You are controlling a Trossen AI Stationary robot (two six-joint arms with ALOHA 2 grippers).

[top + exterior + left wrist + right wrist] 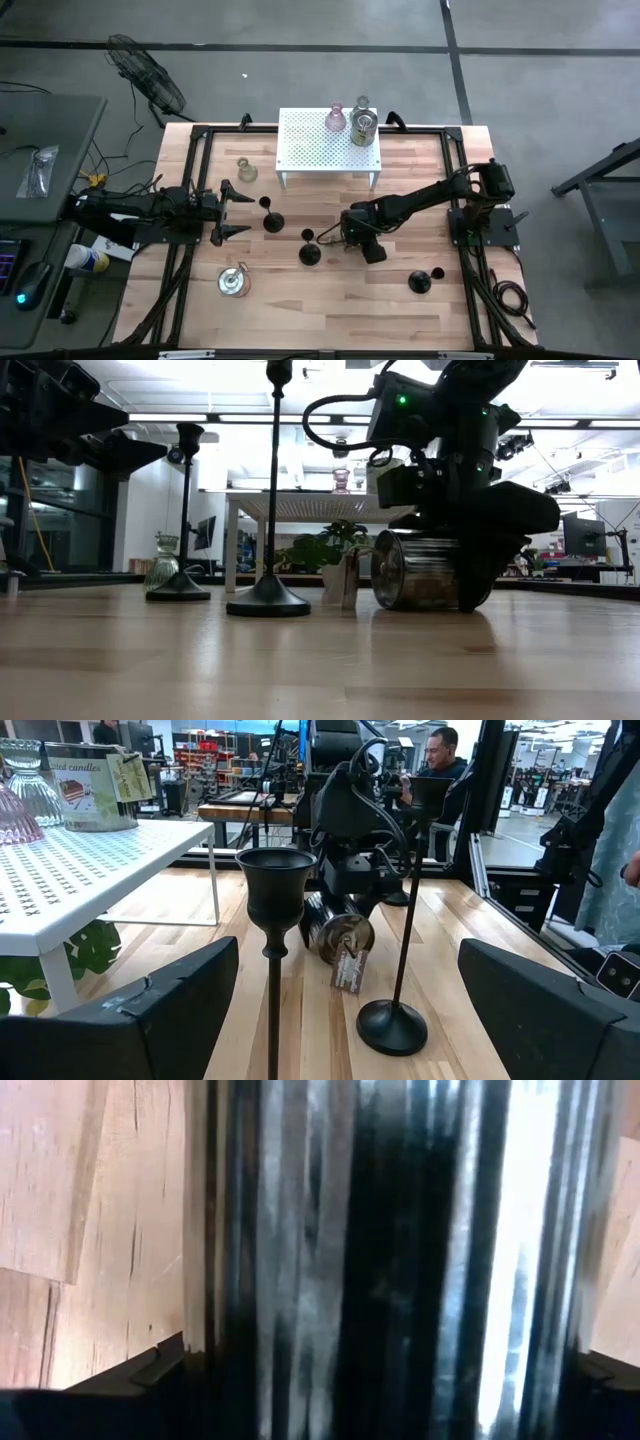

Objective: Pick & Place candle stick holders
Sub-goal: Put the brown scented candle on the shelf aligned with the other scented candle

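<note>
A silvery ribbed holder lies on its side on the table's middle, a tag at its end. My right gripper is down over it, fingers on either side. My left gripper is open and empty at the table's left, level. It faces two black stemmed holders, one near and one farther, both standing on their round bases. A third black holder stands near the right front. A pinkish holder and a silvery tin stand on the white rack. My right gripper comes from above, pointing down, and has the holder's ribbed round wall between its two fingers. The fingers reach down both sides of the wall. The holder lies on its side on the table.
A clear glass holder stands left of the rack, and a silvery tin with a tag near the left front. A clear glass stands at the rack's far edge. A black frame runs round the table. People show in the room beyond.
</note>
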